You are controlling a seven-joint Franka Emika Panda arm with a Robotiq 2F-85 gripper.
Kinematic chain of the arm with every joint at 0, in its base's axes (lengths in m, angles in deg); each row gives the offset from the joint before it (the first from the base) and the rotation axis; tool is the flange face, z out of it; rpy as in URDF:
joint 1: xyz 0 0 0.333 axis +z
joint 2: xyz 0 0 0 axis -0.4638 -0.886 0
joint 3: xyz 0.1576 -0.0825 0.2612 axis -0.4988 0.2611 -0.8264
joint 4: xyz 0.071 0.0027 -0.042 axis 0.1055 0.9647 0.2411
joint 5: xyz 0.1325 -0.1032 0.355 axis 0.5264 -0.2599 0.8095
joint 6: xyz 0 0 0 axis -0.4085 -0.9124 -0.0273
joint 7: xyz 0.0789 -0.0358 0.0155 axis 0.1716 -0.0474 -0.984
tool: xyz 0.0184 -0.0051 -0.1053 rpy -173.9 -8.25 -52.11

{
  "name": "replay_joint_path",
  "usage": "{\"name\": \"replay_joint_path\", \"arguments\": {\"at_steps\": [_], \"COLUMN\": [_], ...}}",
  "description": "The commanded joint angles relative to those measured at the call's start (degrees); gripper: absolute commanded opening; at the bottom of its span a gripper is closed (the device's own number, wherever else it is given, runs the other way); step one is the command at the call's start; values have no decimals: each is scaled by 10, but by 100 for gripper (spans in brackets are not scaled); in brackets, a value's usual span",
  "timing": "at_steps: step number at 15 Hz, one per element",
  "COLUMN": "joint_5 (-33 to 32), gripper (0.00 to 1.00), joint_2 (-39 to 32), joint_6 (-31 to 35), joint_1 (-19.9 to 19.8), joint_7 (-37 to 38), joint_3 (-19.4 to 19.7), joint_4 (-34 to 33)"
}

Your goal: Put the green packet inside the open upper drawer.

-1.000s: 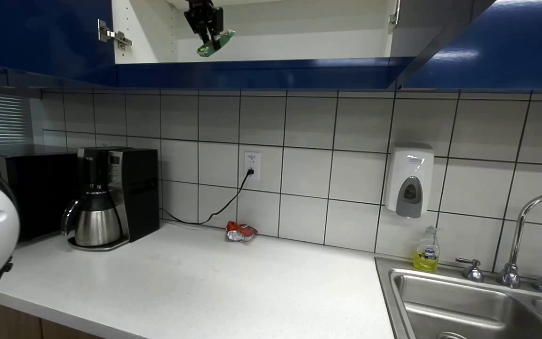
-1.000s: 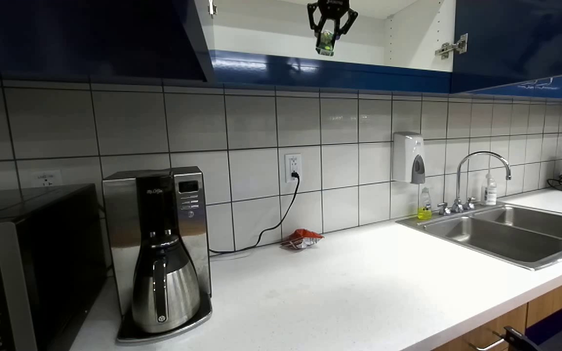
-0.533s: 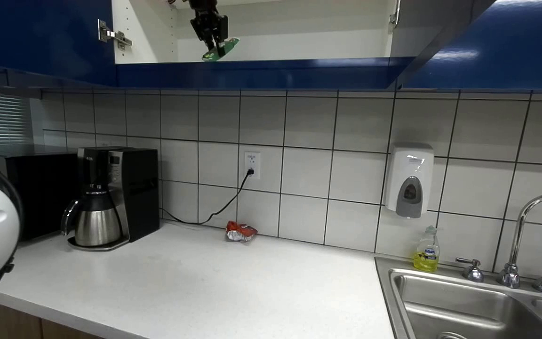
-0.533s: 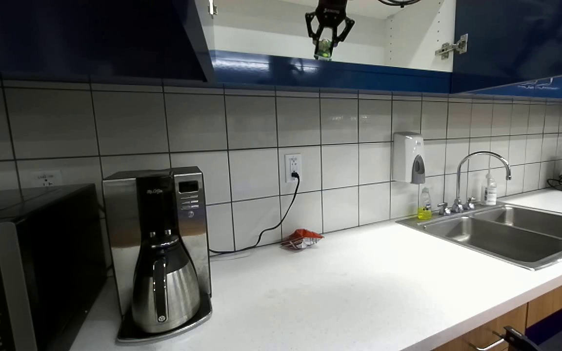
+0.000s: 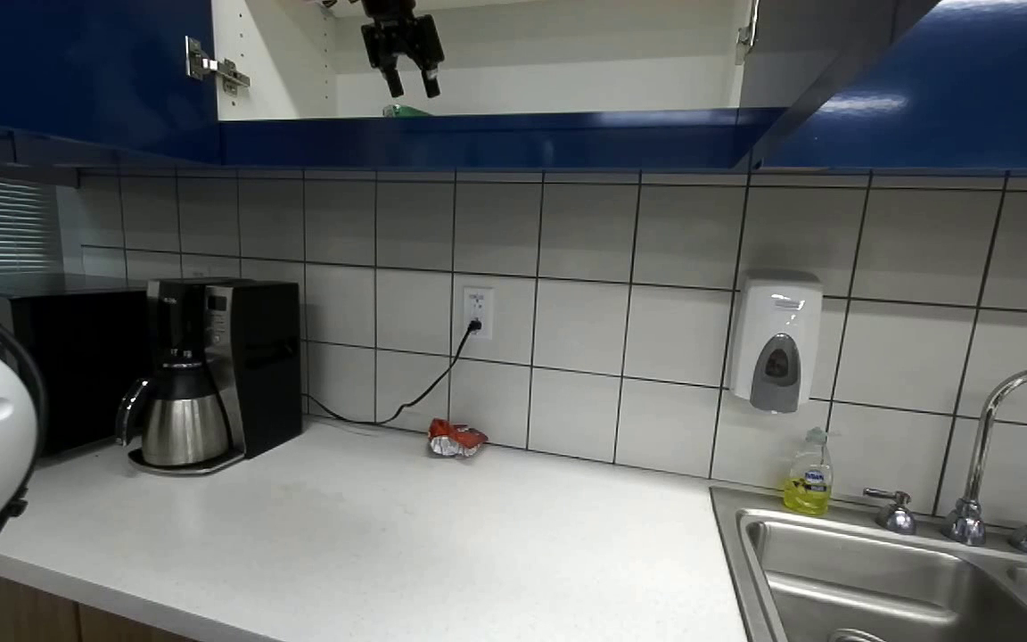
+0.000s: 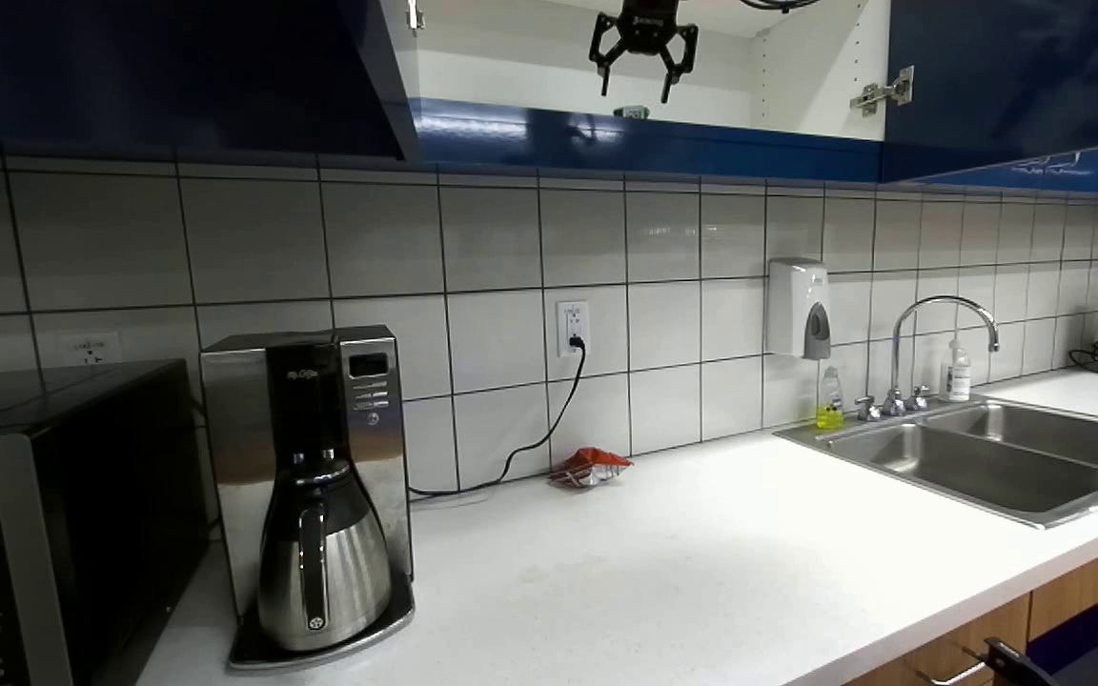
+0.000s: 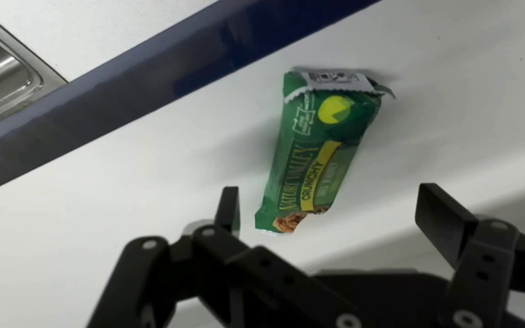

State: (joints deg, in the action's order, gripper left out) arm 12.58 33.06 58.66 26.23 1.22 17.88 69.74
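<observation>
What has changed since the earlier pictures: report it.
The end effector has opened and released the green Nature Valley Crunchy packet, which moved down and now lies inside the open upper cabinet. The Mr. Coffee coffee maker and red wrapper stayed put.

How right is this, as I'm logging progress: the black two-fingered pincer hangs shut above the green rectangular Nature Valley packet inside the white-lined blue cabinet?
Not shut: the wrist view shows the pincer open. It hangs above the packet inside the cabinet.
</observation>
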Motion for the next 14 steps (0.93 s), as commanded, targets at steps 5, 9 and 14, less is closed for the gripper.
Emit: {"name": "replay_joint_path", "arguments": {"at_steps": [5, 9, 14], "joint_5": [10, 16, 22], "gripper": [100, 100, 100], "joint_2": [45, 102, 189], "joint_6": [-3, 17, 65], "joint_1": [-4, -4, 1], "joint_7": [2, -7, -18], "joint_3": [6, 15, 23], "joint_4": [38, 106, 233]}}
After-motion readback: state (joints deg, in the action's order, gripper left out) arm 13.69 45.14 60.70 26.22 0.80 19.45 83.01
